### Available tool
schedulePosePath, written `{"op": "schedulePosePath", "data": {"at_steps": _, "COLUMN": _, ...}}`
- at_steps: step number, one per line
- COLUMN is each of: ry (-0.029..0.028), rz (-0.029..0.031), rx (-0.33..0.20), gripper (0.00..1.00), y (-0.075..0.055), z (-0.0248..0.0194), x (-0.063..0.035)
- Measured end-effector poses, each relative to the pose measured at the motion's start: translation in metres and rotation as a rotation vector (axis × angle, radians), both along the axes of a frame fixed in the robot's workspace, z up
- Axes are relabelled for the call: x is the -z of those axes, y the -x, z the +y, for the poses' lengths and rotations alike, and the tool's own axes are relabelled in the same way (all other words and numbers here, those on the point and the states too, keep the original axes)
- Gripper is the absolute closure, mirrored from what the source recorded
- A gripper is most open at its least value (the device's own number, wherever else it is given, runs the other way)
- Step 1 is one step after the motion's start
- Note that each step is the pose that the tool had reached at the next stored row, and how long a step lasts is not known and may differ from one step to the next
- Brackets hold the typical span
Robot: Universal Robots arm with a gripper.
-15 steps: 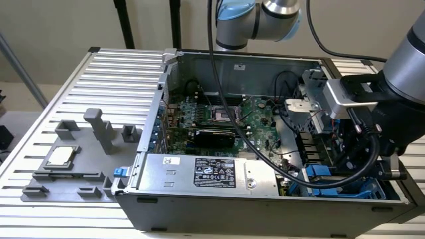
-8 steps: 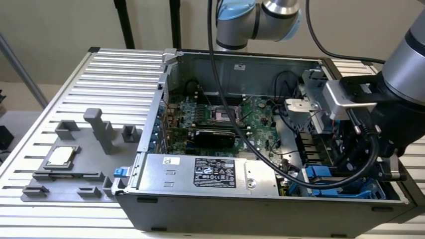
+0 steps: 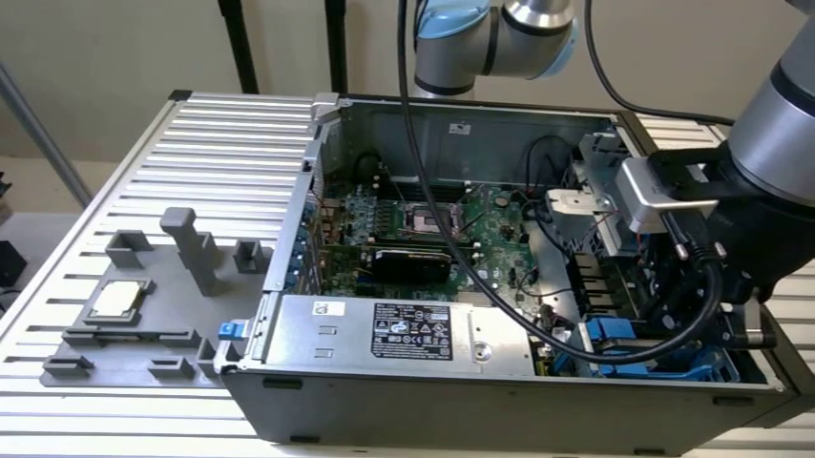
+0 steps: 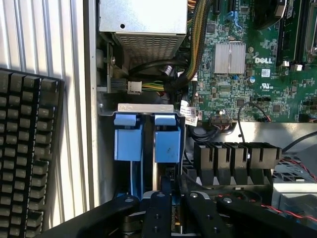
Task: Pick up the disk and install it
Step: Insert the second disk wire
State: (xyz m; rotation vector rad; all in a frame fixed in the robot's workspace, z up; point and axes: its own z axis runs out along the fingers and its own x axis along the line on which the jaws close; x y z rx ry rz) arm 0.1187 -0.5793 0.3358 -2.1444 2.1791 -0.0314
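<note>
- In the exterior view we saw the arm (image 3: 777, 143) reaching down into the open computer case (image 3: 382, 405), at about 4 o'clock of the case's interior, where the drive bay (image 3: 637, 355) sat.
- The gripper (image 4: 171, 196) had its black fingers (image 4: 156, 213) drawn close together, clamped on the thin edge of the disk (image 4: 167, 144).
- The disk stood edge-on in the bay in its blue frame, and it was the carrier nearer the motherboard (image 4: 247, 59).
- A second blue carrier (image 4: 129, 139) stood just beside it, parallel, on the side nearer the case wall.
- A grey power supply (image 3: 395, 329) with a black-and-white label lay at 6 o'clock of the case interior in the exterior view.
- Outside the case, at 9 o'clock of it, a grey fixture (image 3: 140, 353) rested on the slatted table (image 3: 229, 124), with a small square silver chip (image 3: 114, 301) on it.
- The wrist view showed a black keyboard (image 4: 25, 158) lying on the table beside the case.
</note>
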Motion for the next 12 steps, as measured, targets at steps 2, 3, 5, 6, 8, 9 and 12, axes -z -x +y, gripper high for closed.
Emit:
{"op": "schedulePosePath", "data": {"at_steps": 2, "ry": 0.0000, "rz": -0.0003, "rx": 0.000, "gripper": 0.82, "y": 0.000, "z": 0.0000, "x": 0.0001}}
{"op": "schedulePosePath", "data": {"at_steps": 3, "ry": -0.0007, "rz": -0.0002, "rx": 0.000, "gripper": 0.82, "y": 0.000, "z": 0.0000, "x": 0.0002}}
{"op": "schedulePosePath", "data": {"at_steps": 5, "ry": -0.0009, "rz": -0.0001, "rx": 0.000, "gripper": 0.75, "y": 0.000, "z": 0.0001, "x": -0.0016}}
{"op": "schedulePosePath", "data": {"at_steps": 6, "ry": -0.0006, "rz": -0.0001, "rx": 0.000, "gripper": 0.75, "y": 0.000, "z": 0.0000, "x": -0.0034}}
{"op": "schedulePosePath", "data": {"at_steps": 8, "ry": -0.0005, "rz": -0.0001, "rx": 0.000, "gripper": 0.75, "y": 0.001, "z": -0.0003, "x": -0.0070}}
{"op": "schedulePosePath", "data": {"at_steps": 9, "ry": -0.0003, "rz": -0.0001, "rx": 0.000, "gripper": 0.75, "y": 0.002, "z": -0.0004, "x": -0.0087}}
{"op": "schedulePosePath", "data": {"at_steps": 12, "ry": -0.0003, "rz": -0.0001, "rx": -0.001, "gripper": 0.75, "y": 0.009, "z": -0.0005, "x": -0.0120}}
